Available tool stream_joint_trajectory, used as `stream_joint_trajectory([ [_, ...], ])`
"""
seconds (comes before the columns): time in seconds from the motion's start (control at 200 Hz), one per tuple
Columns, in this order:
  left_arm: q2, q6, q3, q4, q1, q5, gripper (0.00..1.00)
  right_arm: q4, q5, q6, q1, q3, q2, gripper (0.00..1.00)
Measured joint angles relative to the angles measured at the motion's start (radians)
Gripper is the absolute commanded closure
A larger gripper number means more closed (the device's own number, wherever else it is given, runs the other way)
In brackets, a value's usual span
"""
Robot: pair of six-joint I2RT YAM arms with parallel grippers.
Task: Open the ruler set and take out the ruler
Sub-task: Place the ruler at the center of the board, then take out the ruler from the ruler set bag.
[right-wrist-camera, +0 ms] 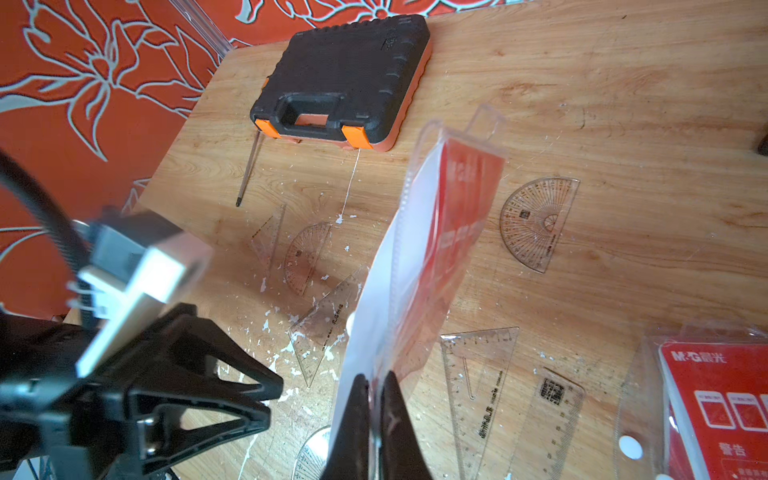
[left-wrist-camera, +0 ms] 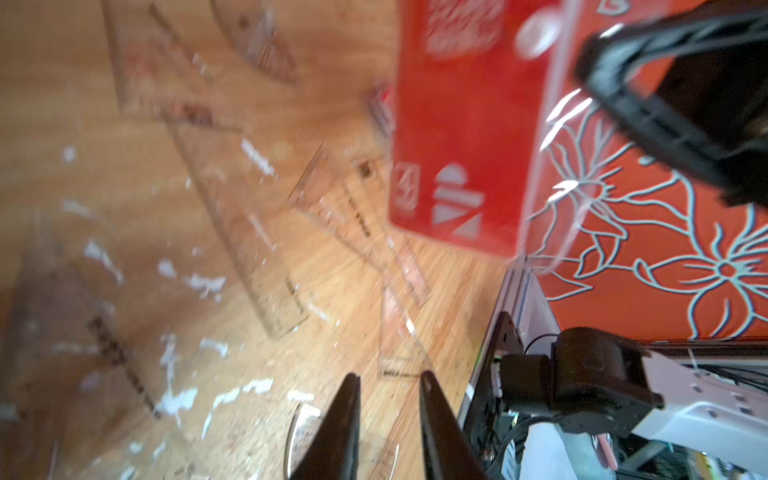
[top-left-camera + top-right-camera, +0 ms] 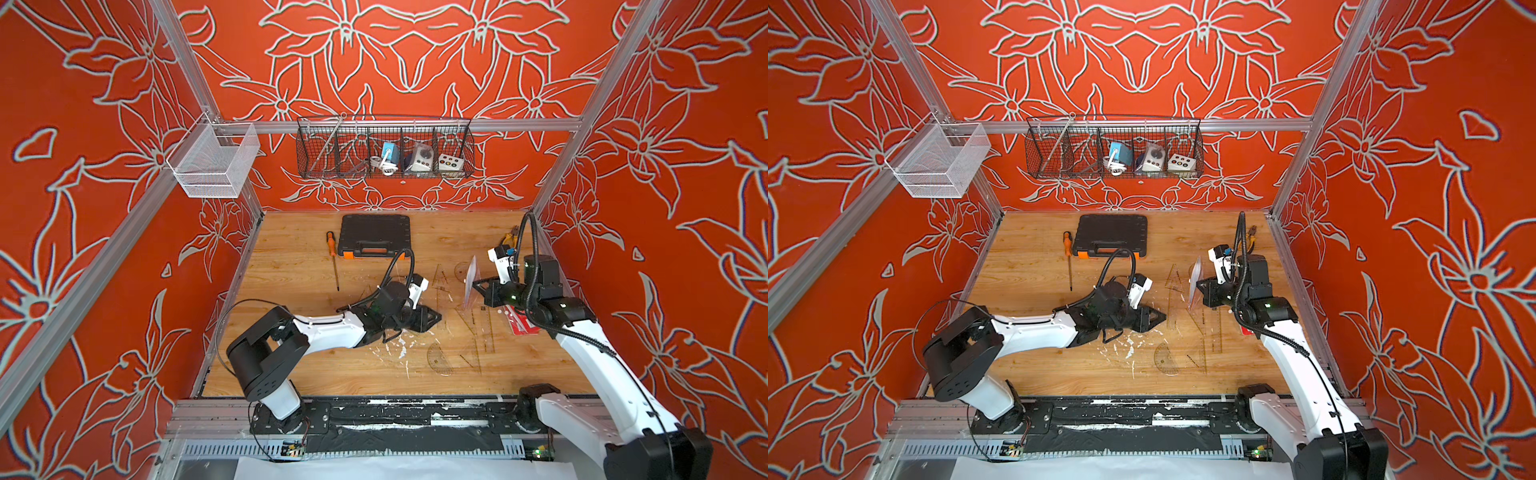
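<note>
Right wrist view: right fingers (image 1: pixel 353 419) pinch the pouch (image 1: pixel 432 249); left fingers (image 2: pixel 340 432), at its 8 o'clock, narrowly apart.

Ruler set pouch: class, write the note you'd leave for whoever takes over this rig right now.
Right pincer: shut on the clear plastic ruler-set pouch with its red card, held up on edge.
Left pincer: open, empty, low over the wooden table.
Loose on the table: clear straight ruler, clear set square, clear protractor; a second red pack lies by the right arm.
Done: pouch lifted, clear pieces out.
Left: cannot tell whether the pouch holds another ruler; check, then set it down.
</note>
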Motion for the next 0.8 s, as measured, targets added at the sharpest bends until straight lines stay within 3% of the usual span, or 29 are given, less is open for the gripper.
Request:
stream_joint_trajectory([
  [0.27, -0.053, 0.087, 0.117, -0.013, -0.087, -0.216, 0.74, 0.01, -0.038, 0.0, 0.0, 0.0, 0.0, 1.0],
  [0.605, 0.005, 0.134, 0.212, -0.032, -0.104, -0.262, 0.89, 0.027, -0.085, -0.01, 0.0, -0.002, -0.006, 1.0],
  [0.801, 0.046, 0.138, 0.281, -0.033, -0.106, -0.255, 0.91, 0.037, -0.113, -0.016, 0.0, -0.002, -0.006, 1.0],
])
